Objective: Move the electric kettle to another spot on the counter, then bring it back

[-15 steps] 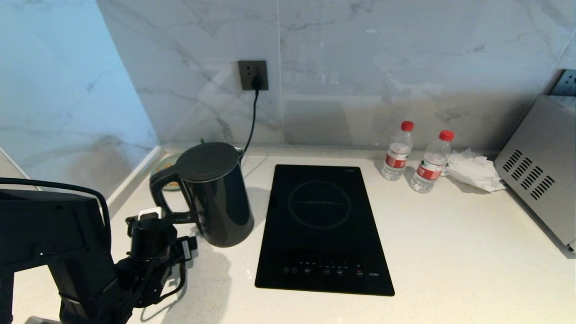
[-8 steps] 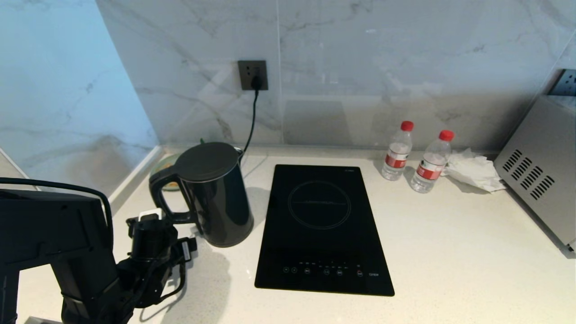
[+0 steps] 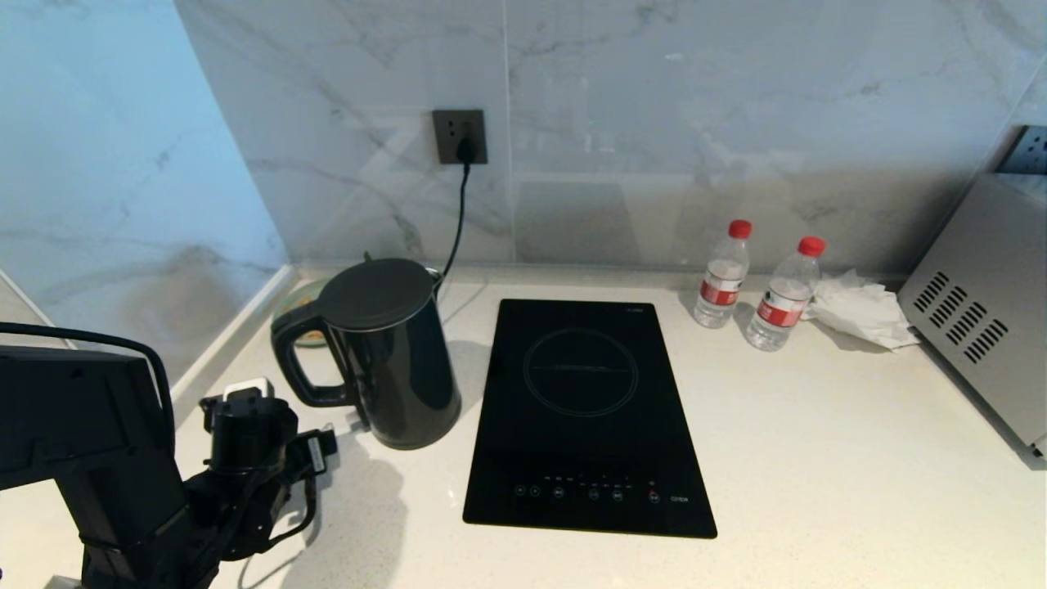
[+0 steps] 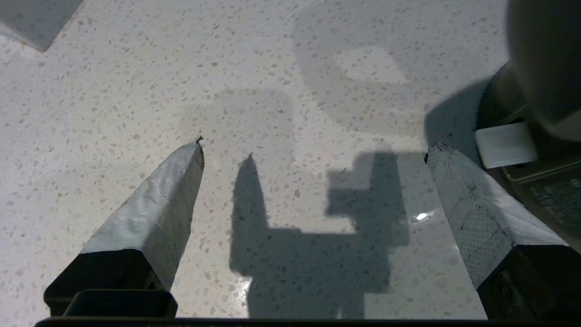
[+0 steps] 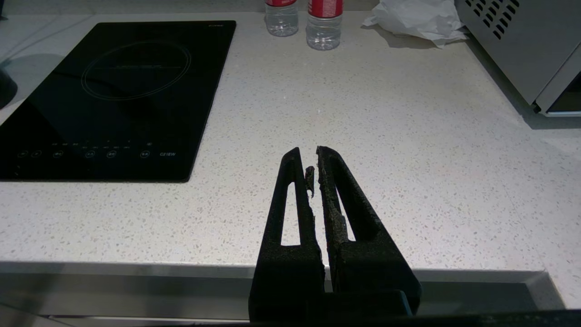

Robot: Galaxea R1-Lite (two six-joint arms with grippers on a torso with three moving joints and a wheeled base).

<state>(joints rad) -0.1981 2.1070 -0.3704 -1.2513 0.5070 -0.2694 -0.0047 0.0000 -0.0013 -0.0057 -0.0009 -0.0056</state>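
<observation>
Where speckled stone counter (image 3: 818, 458) spreads, glossy black kettle (image 3: 393, 360)

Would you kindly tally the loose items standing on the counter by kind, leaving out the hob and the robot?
Electric kettle: 1
Water bottles: 2
Crumpled white tissue: 1
Silver appliance: 1
Round dish: 1
Total: 6

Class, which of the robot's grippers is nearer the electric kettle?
Left. The left gripper, open, hangs over the counter beside the electric kettle, by its handle. The right gripper, shut, sits at the counter's front edge, past the hob.
</observation>
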